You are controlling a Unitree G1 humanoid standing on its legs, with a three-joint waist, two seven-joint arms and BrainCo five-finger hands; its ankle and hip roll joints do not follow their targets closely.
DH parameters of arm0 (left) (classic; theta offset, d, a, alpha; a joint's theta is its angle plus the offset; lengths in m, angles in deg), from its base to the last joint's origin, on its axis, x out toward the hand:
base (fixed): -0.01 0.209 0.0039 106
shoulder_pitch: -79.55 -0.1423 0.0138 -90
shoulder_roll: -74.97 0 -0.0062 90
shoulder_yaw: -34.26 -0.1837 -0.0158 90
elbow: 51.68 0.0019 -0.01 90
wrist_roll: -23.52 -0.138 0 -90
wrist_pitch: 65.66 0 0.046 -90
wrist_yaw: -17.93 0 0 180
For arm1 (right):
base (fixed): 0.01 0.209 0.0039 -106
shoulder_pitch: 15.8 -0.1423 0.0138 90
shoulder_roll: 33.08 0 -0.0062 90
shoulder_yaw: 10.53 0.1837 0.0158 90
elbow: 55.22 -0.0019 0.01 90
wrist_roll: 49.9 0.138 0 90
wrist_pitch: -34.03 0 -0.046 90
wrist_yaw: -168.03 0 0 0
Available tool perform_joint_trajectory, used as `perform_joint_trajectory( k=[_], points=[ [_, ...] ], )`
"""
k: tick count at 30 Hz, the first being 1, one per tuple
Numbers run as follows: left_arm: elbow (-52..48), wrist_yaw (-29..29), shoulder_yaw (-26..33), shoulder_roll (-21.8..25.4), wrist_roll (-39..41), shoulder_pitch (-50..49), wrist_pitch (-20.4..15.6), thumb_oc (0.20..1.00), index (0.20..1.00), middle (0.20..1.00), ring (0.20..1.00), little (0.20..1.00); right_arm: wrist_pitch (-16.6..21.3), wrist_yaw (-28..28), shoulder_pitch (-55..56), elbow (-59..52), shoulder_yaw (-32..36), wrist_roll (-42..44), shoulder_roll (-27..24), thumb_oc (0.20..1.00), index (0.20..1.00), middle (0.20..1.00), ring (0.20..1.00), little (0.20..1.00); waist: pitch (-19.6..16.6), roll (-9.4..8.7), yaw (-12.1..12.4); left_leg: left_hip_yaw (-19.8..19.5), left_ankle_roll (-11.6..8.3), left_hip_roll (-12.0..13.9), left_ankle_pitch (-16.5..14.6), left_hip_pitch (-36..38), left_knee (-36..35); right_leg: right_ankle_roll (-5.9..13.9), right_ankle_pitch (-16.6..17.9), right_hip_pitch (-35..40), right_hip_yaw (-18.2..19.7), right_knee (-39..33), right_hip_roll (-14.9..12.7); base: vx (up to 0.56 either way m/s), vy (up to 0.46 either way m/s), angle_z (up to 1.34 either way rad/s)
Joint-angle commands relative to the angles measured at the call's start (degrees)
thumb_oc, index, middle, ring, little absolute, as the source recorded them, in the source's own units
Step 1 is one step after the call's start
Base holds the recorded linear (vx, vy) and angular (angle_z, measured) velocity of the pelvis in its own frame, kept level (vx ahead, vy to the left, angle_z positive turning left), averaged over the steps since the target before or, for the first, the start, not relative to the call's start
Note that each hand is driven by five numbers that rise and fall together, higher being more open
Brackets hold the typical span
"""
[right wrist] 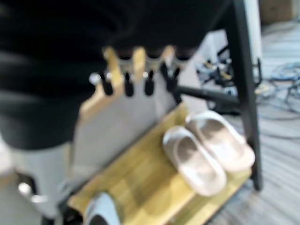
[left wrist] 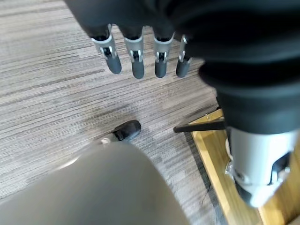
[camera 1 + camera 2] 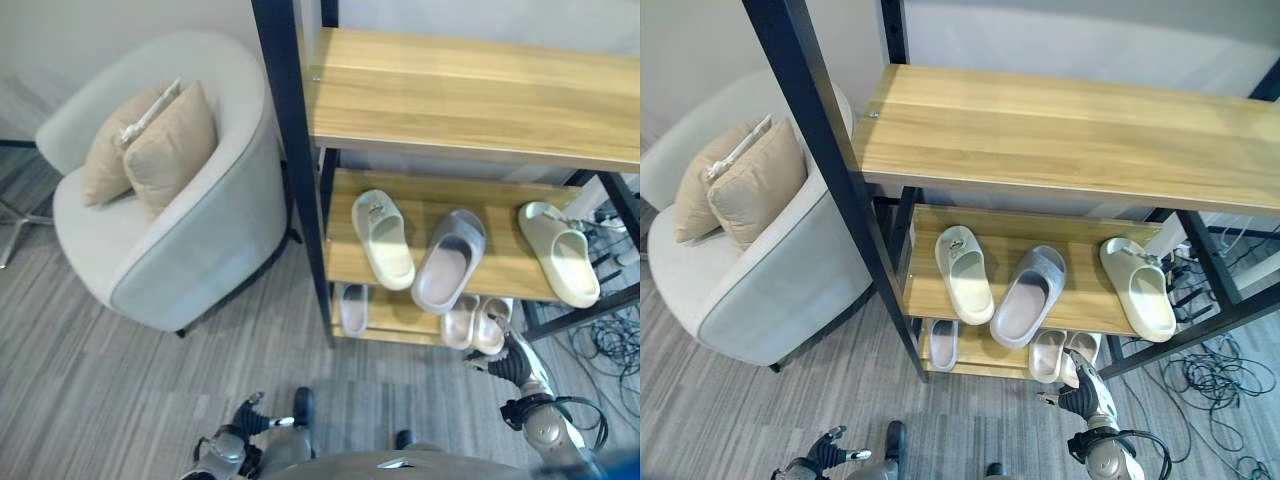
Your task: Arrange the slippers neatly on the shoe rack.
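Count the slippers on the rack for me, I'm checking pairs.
6: on the middle shelf, a cream slipper, a grey slipper, a cream slipper at right; on the bottom shelf, a lone slipper and a pink pair. More may be hidden.

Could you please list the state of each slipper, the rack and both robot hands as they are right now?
Shoe rack: upright, top shelf bare.
Cream slipper: flat on middle shelf, left.
Grey slipper: flat on middle shelf, angled.
Beige slipper: flat on middle shelf, right.
Pink pair: side by side on bottom shelf.
Small grey slipper: bottom shelf, left.
Left robot hand: open, empty, over the floor.
Right robot hand: open, empty, near the pink pair.
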Motion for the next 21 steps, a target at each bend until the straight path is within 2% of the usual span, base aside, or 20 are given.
perform_joint_trajectory(
  k=[1, 8, 10, 15, 21],
  points=[
    [1.4, -1.9, -1.7, -3.9, 0.7, 1.5, -1.5, 1.0, 1.0, 1.0, 1.0, 1.0, 0.5, -6.3, -4.4, -2.6, 3.6, -0.8, -1.2, 1.0, 1.0, 1.0, 1.0, 1.0, 0.7, 0.1, 2.2, 1.3, -0.48, 3.4, -6.2, 3.6, 0.5, 3.39, 4.6, -4.2, 0.1, 2.9, -3.2, 0.0, 0.008, 0.08],
    [1.4, -3.0, -2.1, -3.9, 0.3, 1.0, -1.8, 1.0, 1.0, 1.0, 1.0, 1.0, 1.7, -10.6, -4.8, -1.9, 5.2, 0.2, -0.7, 1.0, 1.0, 1.0, 1.0, 1.0, 0.6, 0.45, 2.1, 1.4, -0.59, 3.4, -6.6, 3.8, 0.5, 3.44, 4.6, -4.1, 0.2, 2.5, -3.1, 0.01, 0.0, 0.01],
    [1.7, -3.6, -2.1, -4.1, 0.3, 0.9, -2.0, 1.0, 1.0, 1.0, 1.0, 1.0, 2.4, -12.4, -4.9, -4.8, 5.8, -0.6, -0.9, 1.0, 1.0, 1.0, 1.0, 1.0, 0.6, 0.56, 1.9, 1.6, -0.71, 3.5, -6.7, 4.1, 0.5, 3.42, 4.4, -3.9, 0.2, 2.4, -3.0, 0.0, 0.0, 0.0],
    [1.9, -3.7, -2.3, -4.6, 0.8, 1.1, -2.1, 1.0, 1.0, 1.0, 1.0, 1.0, 4.1, -11.9, -4.8, -9.5, 5.9, 1.0, -0.4, 1.0, 1.0, 1.0, 1.0, 1.0, 0.5, 0.5, 1.9, 1.5, -0.81, 3.8, -6.8, 4.5, 0.5, 3.25, 4.1, -3.6, 0.1, 2.3, -2.7, 0.0, 0.0, 0.0],
    [1.5, -3.6, -2.7, -4.6, 0.8, 0.6, -2.1, 1.0, 1.0, 1.0, 1.0, 1.0, 3.6, -12.9, -7.1, -7.0, 5.4, 0.8, -1.1, 1.0, 1.0, 1.0, 1.0, 1.0, 0.3, 0.38, 2.3, 1.3, -0.98, 4.0, -7.0, 4.8, 0.5, 3.04, 3.8, -3.2, -0.2, 2.2, -2.4, 0.01, -0.007, 0.01]
  ],
)
